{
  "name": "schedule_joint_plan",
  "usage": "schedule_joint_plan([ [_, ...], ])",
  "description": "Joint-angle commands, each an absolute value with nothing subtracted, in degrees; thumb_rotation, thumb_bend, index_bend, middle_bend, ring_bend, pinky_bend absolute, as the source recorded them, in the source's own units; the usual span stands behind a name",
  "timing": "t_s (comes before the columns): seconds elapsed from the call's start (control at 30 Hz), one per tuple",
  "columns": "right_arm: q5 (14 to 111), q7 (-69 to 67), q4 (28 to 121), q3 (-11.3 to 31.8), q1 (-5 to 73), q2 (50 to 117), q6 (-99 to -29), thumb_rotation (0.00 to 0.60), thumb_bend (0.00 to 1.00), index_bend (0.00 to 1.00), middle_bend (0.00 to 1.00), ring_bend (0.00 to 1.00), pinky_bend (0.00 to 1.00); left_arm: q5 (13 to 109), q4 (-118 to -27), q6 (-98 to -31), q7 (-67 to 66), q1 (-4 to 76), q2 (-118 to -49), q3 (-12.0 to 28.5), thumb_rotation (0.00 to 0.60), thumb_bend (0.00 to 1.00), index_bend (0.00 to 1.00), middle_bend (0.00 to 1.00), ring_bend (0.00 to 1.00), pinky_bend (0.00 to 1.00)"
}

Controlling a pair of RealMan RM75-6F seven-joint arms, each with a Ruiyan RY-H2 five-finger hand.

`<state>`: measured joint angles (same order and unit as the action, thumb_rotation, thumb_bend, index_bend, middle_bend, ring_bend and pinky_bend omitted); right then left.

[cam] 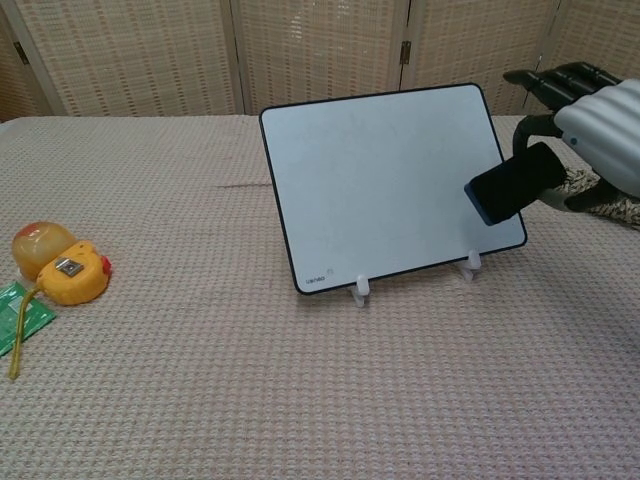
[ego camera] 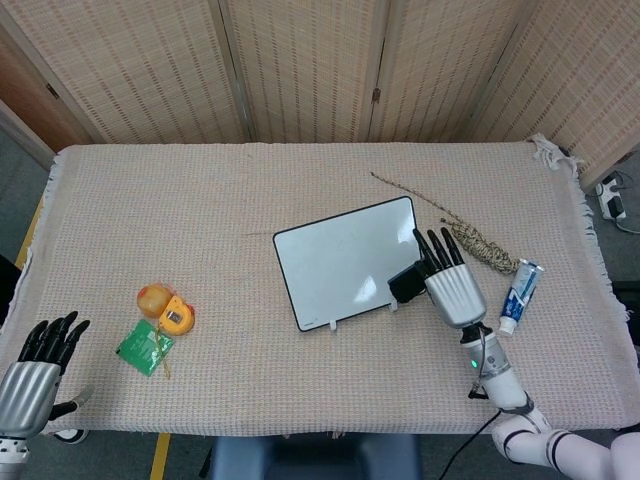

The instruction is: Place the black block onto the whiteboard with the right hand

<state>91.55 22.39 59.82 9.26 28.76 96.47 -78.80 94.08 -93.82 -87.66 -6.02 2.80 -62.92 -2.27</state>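
Observation:
The whiteboard [ego camera: 340,256] [cam: 380,180] leans tilted back on small white feet at the table's middle. My right hand [ego camera: 450,285] [cam: 595,125] holds the black block [ego camera: 407,283] [cam: 512,182] lifted off the cloth, in front of the board's lower right corner. In the chest view the block overlaps the board's right edge; whether it touches the board is unclear. My left hand [ego camera: 38,370] hovers at the table's near left corner, fingers spread and empty.
A coiled rope [ego camera: 480,247] [cam: 590,190] lies right of the board, a toothpaste tube [ego camera: 518,296] beyond it. On the left sit a yellow tape measure [ego camera: 176,317] [cam: 70,280], an orange ball [ego camera: 153,298] and a green packet [ego camera: 145,347].

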Motion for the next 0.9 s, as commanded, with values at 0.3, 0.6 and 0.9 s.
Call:
schedule_joint_plan([
  [0.3, 90.16, 16.54, 42.96, 13.35, 37.48, 107.8, -76.55, 0.6, 0.31, 0.45, 0.0, 0.0, 0.0, 93.69, -93.68, -86.96, -4.81, 3.19, -62.5, -2.18, 0.6, 0.24, 0.0, 0.0, 0.0, 0.0],
  [0.6, 88.96, 13.32, 39.72, 12.8, 38.63, 109.7, -76.47, 0.6, 0.31, 0.0, 0.0, 0.0, 0.0, 93.39, -93.59, -86.77, -4.06, 3.33, -62.24, -2.07, 0.6, 0.24, 0.0, 0.0, 0.0, 0.0],
  [0.9, 85.47, 16.61, 79.79, 5.44, 25.58, 85.53, -77.04, 0.6, 0.31, 0.0, 0.0, 0.0, 0.0, 93.09, -93.47, -86.72, -4.59, 3.34, -62.39, -1.93, 0.6, 0.24, 0.0, 0.0, 0.0, 0.0],
])
